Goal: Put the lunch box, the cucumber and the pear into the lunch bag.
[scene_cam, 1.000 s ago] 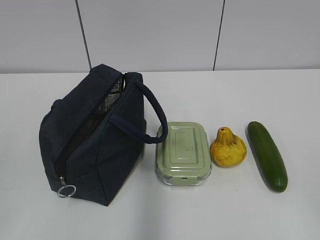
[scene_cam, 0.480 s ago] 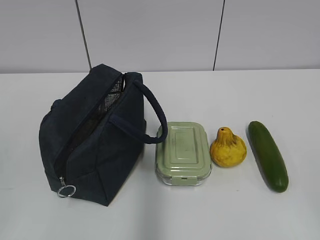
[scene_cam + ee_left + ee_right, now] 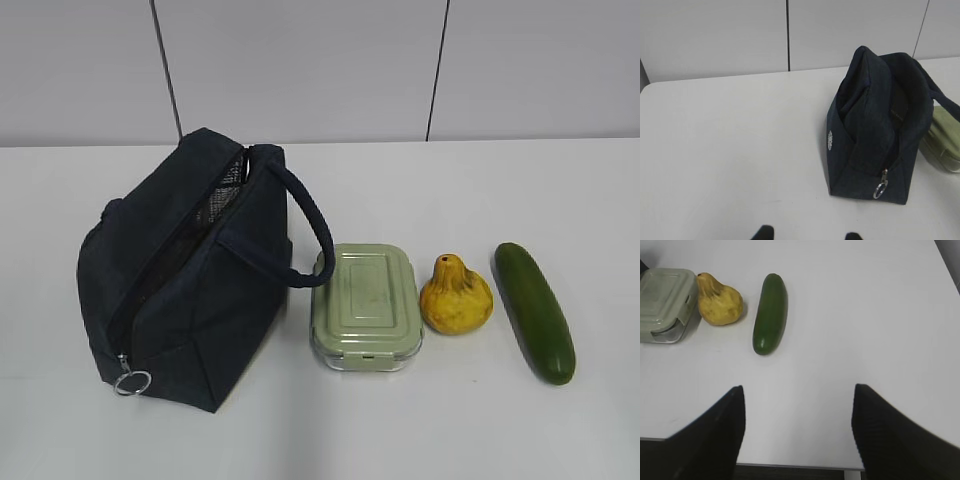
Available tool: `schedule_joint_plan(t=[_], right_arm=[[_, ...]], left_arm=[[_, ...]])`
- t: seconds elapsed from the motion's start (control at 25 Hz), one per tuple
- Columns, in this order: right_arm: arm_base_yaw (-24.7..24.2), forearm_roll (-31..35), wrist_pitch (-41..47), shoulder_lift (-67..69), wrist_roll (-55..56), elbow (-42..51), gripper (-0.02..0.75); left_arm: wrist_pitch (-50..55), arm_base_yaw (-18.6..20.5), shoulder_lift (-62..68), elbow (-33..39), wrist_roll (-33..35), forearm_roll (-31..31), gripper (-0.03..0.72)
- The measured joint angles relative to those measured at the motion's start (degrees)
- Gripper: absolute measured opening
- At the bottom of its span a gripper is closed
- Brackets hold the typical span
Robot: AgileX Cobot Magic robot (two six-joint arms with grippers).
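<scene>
**A:** Where does the lunch box point(image 3: 366, 307) sit, and who should fetch it?

**B:** It lies flat on the counter point(image 3: 480, 190), well ahead of the right pincer point(image 3: 797, 427) and off to its left, at the far corner of that wrist view. The pear point(image 3: 718, 298) is just beside it, and the cucumber point(image 3: 770, 313) is nearer the middle of the pincer's outlook. Nothing is packed yet, so I judge the step in hand to be the first reach.

**A:** And the pincers themselves?

**B:** The right one stands released, its two dark fingers spread wide with nothing between them, high over the counter's near edge. Of the left pincer point(image 3: 808, 233) only two black tips show at the bottom edge, apart and empty. The lunch bag point(image 3: 875, 120) sits ahead of it and to its right.

**A:** How would you take the box well?

**B:** Grip across the short sides, below the lid's rim. The body is clear glass, probably slick and heavy, and the sage-green lid is smooth with rounded corners, so a shallow pinch may slip. The bag's mouth looks narrow: dark navy fabric, soft and slumping, zipper undone, a metal ring pull point(image 3: 132, 382) at the near end and silvery lining showing inside. The left pincer may have to hold that opening wide, and one looped handle point(image 3: 305, 225) droops against the box, so lift clear of it.

**A:** The others?

**B:** The pear is blotchy yellow with a narrow neck; the cucumber is long, glossy and likely to roll.
</scene>
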Motion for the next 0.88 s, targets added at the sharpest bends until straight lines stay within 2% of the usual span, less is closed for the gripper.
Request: schedule_joint_plan(t=[0.16,0.32,0.4,0.52,0.76,0.88], right_arm=[[0.0,1.5,0.0,3.5,0.0,-1.3,0.515],[0.0,1.9,-0.5,15.6,0.2,-4.3,0.515],[0.0,3.1,-2.6,23.0,0.5,-6.5,0.515],[0.0,4.9,-5.4,33.6,0.6,-10.4,0.515],[0.0,5.6,-12.6,55.7,-1.6,-20.1,0.515],[0.0,5.7,-15.5,66.6,-2.6,-25.5,0.515]], left_arm=[[-0.5,-3.0,4.8,0.0,-0.3,-4.1,0.255],[-3.1,-6.3,16.7,-0.2,-0.3,-7.5,0.269],[-7.1,-8.0,22.9,-1.4,0.6,-12.1,0.275],[-11.1,-9.2,31.7,-5.5,6.2,-16.6,0.276],[-12.7,-9.2,47.4,-14.1,16.5,-17.4,0.302],[-13.2,-9.2,53.8,-16.3,18.8,-17.4,0.309]])
